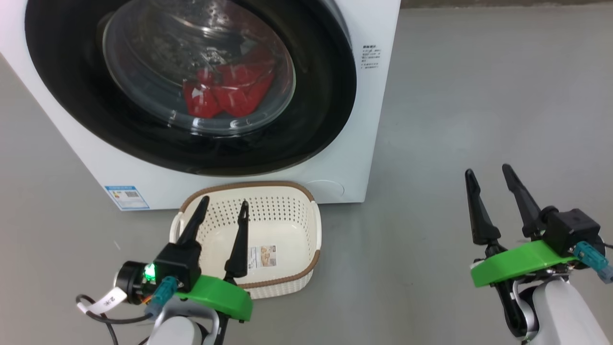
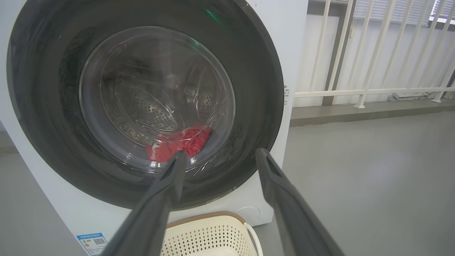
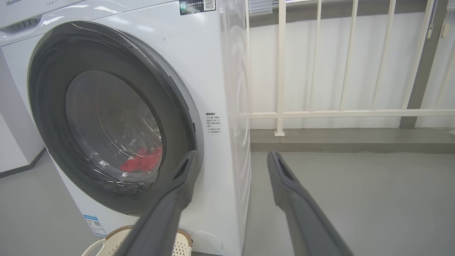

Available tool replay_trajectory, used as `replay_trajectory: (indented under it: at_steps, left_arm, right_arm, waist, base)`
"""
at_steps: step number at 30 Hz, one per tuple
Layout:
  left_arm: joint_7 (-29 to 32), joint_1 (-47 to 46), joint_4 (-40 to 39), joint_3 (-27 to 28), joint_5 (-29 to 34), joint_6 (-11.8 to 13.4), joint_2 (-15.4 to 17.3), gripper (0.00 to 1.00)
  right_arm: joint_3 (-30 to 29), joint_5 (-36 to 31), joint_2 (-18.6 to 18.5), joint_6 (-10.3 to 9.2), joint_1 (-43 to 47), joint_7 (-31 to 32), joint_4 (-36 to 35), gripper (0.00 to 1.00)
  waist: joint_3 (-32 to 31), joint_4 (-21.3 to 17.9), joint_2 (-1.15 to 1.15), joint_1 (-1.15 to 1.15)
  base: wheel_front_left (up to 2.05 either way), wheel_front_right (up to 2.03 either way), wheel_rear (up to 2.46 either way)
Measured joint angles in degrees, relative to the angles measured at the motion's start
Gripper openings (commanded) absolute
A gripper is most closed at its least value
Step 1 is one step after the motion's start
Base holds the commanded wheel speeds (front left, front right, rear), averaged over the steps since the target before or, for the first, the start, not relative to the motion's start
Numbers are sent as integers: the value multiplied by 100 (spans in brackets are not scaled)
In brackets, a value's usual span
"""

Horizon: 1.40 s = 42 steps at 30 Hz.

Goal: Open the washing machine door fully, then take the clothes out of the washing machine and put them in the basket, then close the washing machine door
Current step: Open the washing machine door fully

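- One round black door (image 1: 325, 96) sits shut against the front of the washer (image 1: 378, 120). Through its glass, the red clothes (image 1: 225, 96) lie low in the steel drum (image 2: 153, 110).
- The basket (image 1: 287, 211) stands on the grey floor (image 1: 479, 96), just before the washer and below the door.
- The left gripper (image 1: 225, 201) has its jaws spread wide and holds nothing. In the head view it hangs over the basket's near left part, pointing towards the door and apart from it.
- The right gripper (image 1: 488, 170) also has its jaws spread wide with nothing between them. It is over bare floor, well to the right of the washer.
- The left wrist view looks straight at the door, giving the drum's holes and the clothes face-on.
- The right wrist view looks from the side, giving the washer's right flank, its top edge and a white railing (image 3: 280, 71) behind.
- A blue label (image 1: 127, 197) with a QR code sits low on the washer's front left.
- A block of small print (image 1: 371, 57) right of the door is too fine to read.
- In the right wrist view a QR sticker (image 3: 197, 5) sits at the washer's top, and "Hisense" shows at the top left corner, cut by the edge.
- A paper label (image 1: 262, 256) lies on the basket's bottom, its text too small to read.
- A white tag (image 1: 107, 302) hangs on the left arm's cable, beside a green light (image 1: 151, 272). I cannot read its marks.
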Motion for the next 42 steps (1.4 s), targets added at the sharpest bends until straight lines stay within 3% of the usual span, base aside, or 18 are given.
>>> replay_trajectory:
  at_steps: [8,9,10,11,12,21,28,42]
  left_arm:
    - [0,-110,-130,-67,-15,2,-1,100]
    - [0,-115,-144,-79,-15,2,-1,100]
    - [0,-129,-159,-94,-15,11,-1,100]
    - [0,-159,-171,-109,-15,19,-1,100]
    - [0,-194,-191,-114,-20,25,-1,100]
    - [-1,-421,-457,-149,-56,45,-1,100]
    - [-25,-445,-688,-187,-55,46,-2,100]
    - [-25,-564,-907,-159,-66,44,-2,100]
  right_arm:
    - [0,-8,-18,0,-307,-31,-30,100]
    - [0,-8,-21,0,-349,-31,-30,93]
    - [3,-4,-22,0,-389,-31,-23,59]
    - [10,36,-22,0,-441,-31,1,36]
    - [15,126,-23,0,-489,-31,25,0]
    - [77,1158,-70,0,-1245,-31,393,0]
    - [233,2651,-88,0,-1917,21,745,0]
    - [66,5038,-307,0,-3003,1651,671,0]
  waist:
    - [320,63,0,0]
    - [362,73,0,0]
    - [404,84,0,0]
    - [446,97,0,0]
    - [487,109,0,0]
    - [902,216,0,0]
    - [1244,319,0,0]
    - [1777,514,0,0]
  base:
    - [0,0,0]
    - [0,0,0]
    - [0,0,0]
    - [0,0,0]
    - [0,0,0]
    - [0,0,0]
    - [0,0,0]
    - [0,0,0]
